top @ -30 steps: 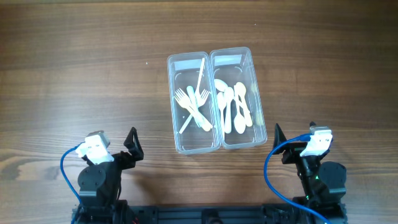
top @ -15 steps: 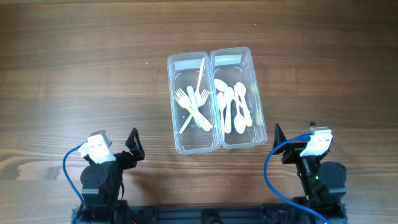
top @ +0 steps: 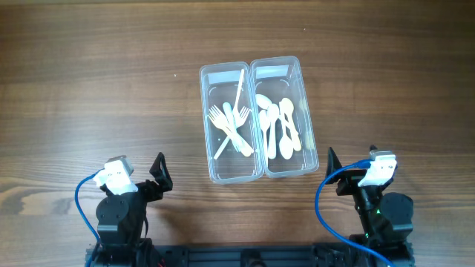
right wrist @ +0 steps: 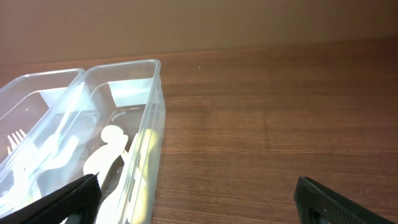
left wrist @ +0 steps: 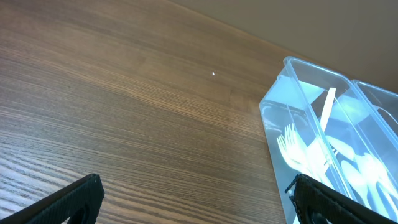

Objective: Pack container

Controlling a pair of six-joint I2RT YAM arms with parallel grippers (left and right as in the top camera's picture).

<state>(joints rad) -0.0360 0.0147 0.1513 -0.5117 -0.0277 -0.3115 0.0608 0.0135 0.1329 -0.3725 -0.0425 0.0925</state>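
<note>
The clear two-tub container (top: 257, 68) stands at the table's middle. Its left tub holds white plastic forks (top: 227, 124) and a knife (top: 239, 87); its right tub holds white spoons (top: 278, 126). It also shows in the left wrist view (left wrist: 292, 67) and the right wrist view (right wrist: 155, 68). My left gripper (left wrist: 198, 199) is open and empty, low near the front left, short of the container. My right gripper (right wrist: 205, 199) is open and empty near the front right, beside the container's right tub.
Bare wooden table (top: 89, 89) surrounds the container on all sides. Blue cables (top: 323, 200) loop at both arm bases near the front edge.
The left arm has shifted slightly to the right; the right arm and the container's contents have not moved.
</note>
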